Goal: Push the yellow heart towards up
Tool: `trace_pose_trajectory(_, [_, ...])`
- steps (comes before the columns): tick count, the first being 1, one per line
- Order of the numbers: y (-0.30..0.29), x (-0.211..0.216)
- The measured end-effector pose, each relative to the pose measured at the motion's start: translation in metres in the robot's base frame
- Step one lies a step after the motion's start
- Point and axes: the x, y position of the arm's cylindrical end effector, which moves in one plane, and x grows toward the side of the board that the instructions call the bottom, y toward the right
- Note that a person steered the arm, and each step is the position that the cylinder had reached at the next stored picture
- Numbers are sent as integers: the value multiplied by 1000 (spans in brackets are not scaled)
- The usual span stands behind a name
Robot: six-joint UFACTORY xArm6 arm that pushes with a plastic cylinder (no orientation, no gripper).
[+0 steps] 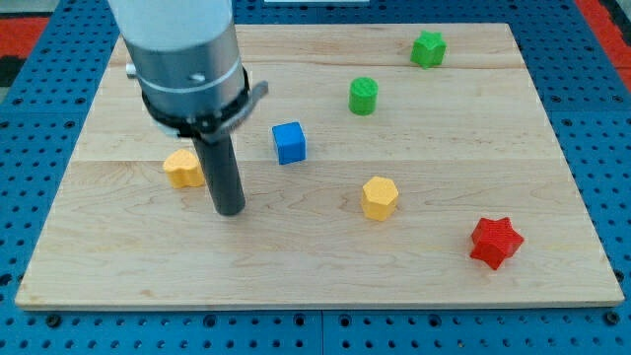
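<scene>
The yellow heart lies on the wooden board at the view's left of centre. My tip rests on the board just to the view's right of the heart and a little below it, with a small gap between them. The rod and the arm's grey body rise above it and hide the board's upper left part.
A blue cube sits right of the rod. A yellow hexagon lies at centre right, a red star at lower right. A green cylinder and a green star lie near the top.
</scene>
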Motion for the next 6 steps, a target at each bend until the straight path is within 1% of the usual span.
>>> trace_pose_trajectory(1, [-40, -39])
trace_pose_trajectory(2, [-85, -61])
trace_pose_trajectory(3, [-124, -61])
trace_pose_trajectory(5, [-118, -61])
trace_pose_trajectory(6, [-119, -16])
